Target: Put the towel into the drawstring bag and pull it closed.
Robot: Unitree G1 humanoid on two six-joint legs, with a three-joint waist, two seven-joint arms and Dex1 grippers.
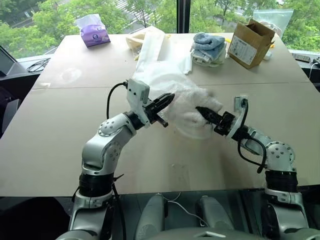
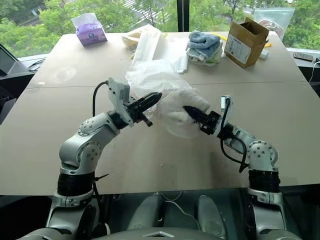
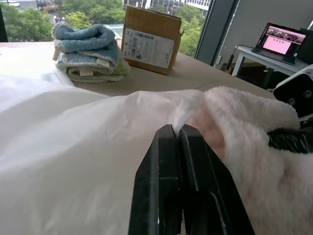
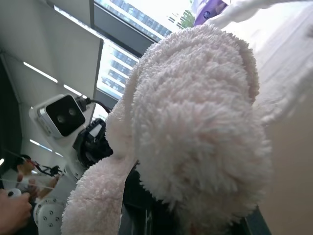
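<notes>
The towel (image 1: 200,112), cream-white and fluffy, is hanging bunched at the mouth of the drawstring bag (image 1: 162,82), held just above the tabletop (image 1: 60,130). The right gripper (image 1: 205,112) is clamping the towel, its jaws closed into the pile on the side away from the bag. The left gripper (image 1: 167,100) is pinching the thin white fabric of the bag's edge right beside the towel, jaws fully closed on it. The rest of the bag is trailing back from the towel across the tabletop toward the windows. Beyond the bag, a stack of folded blue and white towels (image 1: 207,47) is sitting next to a cardboard box (image 1: 250,42), and a purple tissue pack (image 1: 94,34) is lying well apart from the bag on its other side.
</notes>
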